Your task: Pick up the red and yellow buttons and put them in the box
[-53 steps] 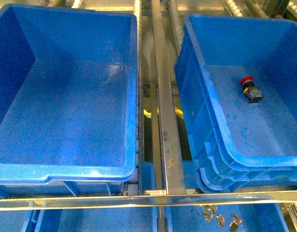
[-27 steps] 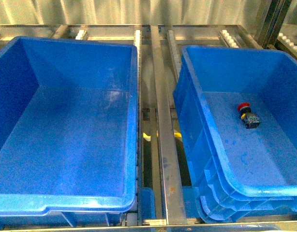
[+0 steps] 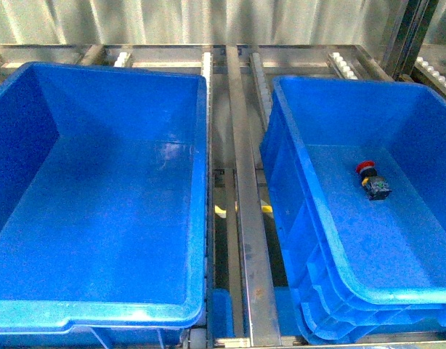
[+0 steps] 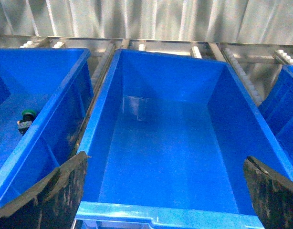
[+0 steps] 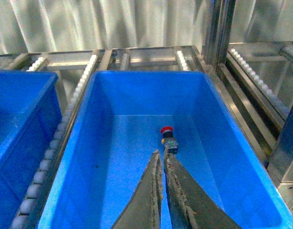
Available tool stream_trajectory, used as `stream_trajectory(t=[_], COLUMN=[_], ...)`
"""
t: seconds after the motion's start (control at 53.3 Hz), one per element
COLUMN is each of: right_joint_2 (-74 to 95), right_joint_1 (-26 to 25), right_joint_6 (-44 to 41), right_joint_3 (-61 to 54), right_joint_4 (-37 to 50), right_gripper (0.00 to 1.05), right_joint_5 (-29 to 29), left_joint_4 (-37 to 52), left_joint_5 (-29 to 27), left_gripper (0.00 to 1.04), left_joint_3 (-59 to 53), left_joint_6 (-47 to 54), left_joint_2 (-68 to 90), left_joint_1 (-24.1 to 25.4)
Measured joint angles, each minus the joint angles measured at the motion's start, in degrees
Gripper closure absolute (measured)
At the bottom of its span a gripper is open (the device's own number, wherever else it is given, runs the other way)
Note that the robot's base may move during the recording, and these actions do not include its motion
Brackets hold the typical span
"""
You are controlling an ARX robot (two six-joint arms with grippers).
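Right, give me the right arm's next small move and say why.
Probably draw the right gripper away from the box: it is shut on nothing, and the red button already lies on the box floor. The only other one in view is a green button in another crate.

Back wall [image 3: 172,22]: corrugated silver sheet metal, vertical ribs, bright glare streaks across it. Light cool, bluish, fairly even; soft sheen on metal parts. Steel rack [image 3: 296,52] stands before wall, cross bar along its back edge. Flat rail [image 3: 246,218] runs front to back down middle, dull grey, few dark specks near front. Roller tracks [image 3: 344,64] with small white rollers lie parallel to rail. Dark upright post [image 3: 406,33] at right rear. Through gap beside rail: lower rack level, yellow bit [image 3: 220,211], kind unclear.
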Motion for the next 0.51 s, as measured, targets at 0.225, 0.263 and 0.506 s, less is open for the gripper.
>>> stream_trajectory(t=[0.225,0.263,0.506], right_joint_2=[-5.55,-6.1,-9.75], right_joint_1=[0.0,0.0,0.0], right_joint_6=[0.0,0.0,0.0], right_joint_3=[0.0,0.0,0.0], right_joint_4=[-5.46,-5.99,-9.73], right_gripper=[1.02,1.02,1.02], right_joint_5=[0.02,0.02,0.02], left_joint_4=[0.0,0.0,0.0], left_joint_5=[0.0,0.0,0.0], left_gripper=[0.08,0.08,0.08], left_joint_3=[0.0,0.0,0.0], left_joint_6=[0.0,0.0,0.0], left_joint_2=[0.0,0.0,0.0], left_joint_1=[0.02,0.0,0.0])
